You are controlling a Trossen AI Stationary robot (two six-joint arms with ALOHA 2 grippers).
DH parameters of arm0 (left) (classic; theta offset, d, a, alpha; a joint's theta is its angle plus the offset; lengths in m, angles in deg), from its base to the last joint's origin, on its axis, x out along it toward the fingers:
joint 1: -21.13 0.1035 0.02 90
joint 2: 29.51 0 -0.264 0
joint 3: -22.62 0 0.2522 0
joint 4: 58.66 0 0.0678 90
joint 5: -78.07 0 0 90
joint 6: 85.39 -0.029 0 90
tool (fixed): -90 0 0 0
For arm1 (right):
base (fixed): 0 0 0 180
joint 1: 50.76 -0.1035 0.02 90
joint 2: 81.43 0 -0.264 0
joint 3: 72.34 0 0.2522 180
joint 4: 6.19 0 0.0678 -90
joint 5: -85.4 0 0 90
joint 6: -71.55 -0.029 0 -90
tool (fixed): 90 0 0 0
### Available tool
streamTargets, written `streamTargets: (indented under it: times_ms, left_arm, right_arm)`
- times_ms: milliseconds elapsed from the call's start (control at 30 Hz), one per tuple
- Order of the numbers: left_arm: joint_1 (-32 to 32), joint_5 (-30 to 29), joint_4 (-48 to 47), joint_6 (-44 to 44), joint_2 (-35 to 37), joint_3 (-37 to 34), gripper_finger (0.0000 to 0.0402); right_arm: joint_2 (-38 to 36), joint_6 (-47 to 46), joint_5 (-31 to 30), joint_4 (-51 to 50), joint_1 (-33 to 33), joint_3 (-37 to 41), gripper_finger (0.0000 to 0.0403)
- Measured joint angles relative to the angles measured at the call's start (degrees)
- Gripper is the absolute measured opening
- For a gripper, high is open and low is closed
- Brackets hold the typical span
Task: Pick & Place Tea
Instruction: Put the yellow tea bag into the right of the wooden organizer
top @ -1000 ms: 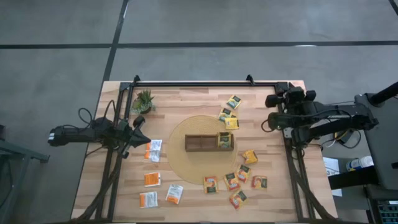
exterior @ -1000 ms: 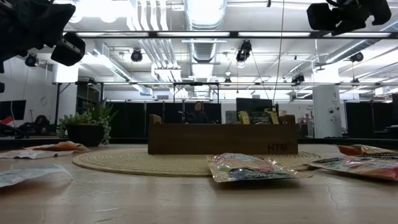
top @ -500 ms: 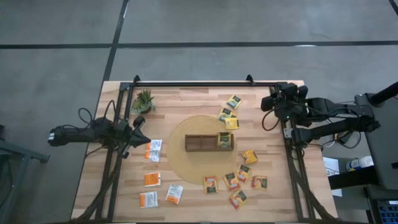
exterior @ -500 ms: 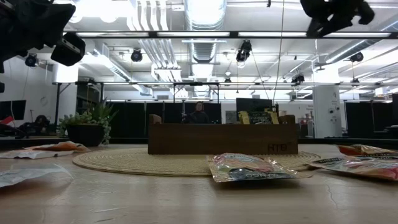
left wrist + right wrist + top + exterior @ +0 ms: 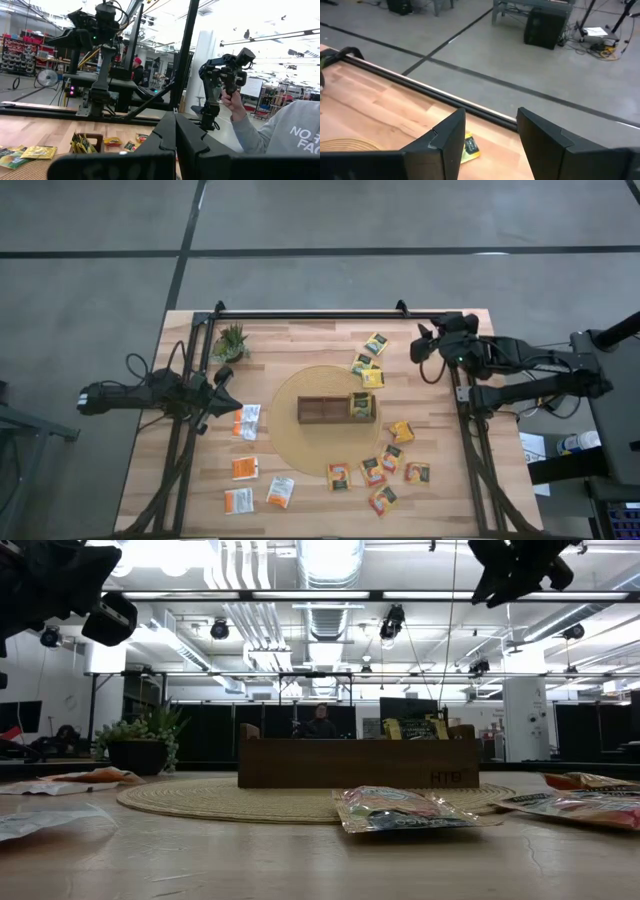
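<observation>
My right jaws point(image 5: 421, 346) hang high over the far right part of the light wooden plank tabletop point(image 5: 300, 500), spread apart with nothing between them. I judge the gap is there because a flat sachet has to slip in edgewise. From my right wrist I look down past both dark fingers point(image 5: 445, 137) onto one small yellow-green square tea sachet point(image 5: 467, 148) lying flat near the tabletop's far edge, which seems the natural next pick, since it sits nearest to where I hover.

My left jaws point(image 5: 224, 376) wait at the left side of the tabletop, pressed together and holding nothing, kept clear of the middle so the right arm has room.

The tea lies scattered because it has yet to be sorted: three yellow-green sachets point(image 5: 367, 366) near the far right of the round woven straw mat point(image 5: 290, 395), a cluster of orange-brown and yellow-green sachets point(image 5: 385, 468) on the near right, and several white-and-orange sachets point(image 5: 246, 421) on the left. All rest flat on the wood, apart from the tray.

The dark brown long divided wooden tray point(image 5: 325, 409) sits in the middle of the mat, within reach of both arms. Its right compartment already holds upright sachets point(image 5: 361, 405); the other compartments look empty, so most of the work remains.

The small spiky green potted plant point(image 5: 231, 340) stands at the far left corner, out of my paths. Beyond the tabletop, the left wrist view shows a person's hand point(image 5: 232, 102) on another arm rig.
</observation>
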State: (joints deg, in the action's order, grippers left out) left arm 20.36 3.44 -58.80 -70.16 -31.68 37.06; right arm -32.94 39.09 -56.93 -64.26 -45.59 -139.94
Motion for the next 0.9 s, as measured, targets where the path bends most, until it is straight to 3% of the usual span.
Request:
streamTargets:
  times_ms: [233, 500, 733, 900]
  left_arm:
    - [0.0, 0.0, 0.0, 0.0, 0.0, 0.0, 0.0]
    - [0.0, 0.0, 0.0, 0.0, 0.0, 0.0, 0.0]
    - [0.0, 0.0, 0.0, 0.0, 0.0, 0.0, 0.0]
    - [0.0, 0.0, 0.0, 0.0, 0.0, 0.0, 0.0]
  right_arm:
    - [0.0, 8.1, 15.7, 12.0, 9.8, 4.8, 0.0178]
    - [2.7, 10.8, 42.6, 20.8, 24.7, 9.4, 0.0178]
    - [10.4, 13.8, 52.0, 20.5, 31.0, 10.2, 0.0178]
    - [17.5, 18.9, 62.5, 20.5, 32.0, 10.2, 0.0178]
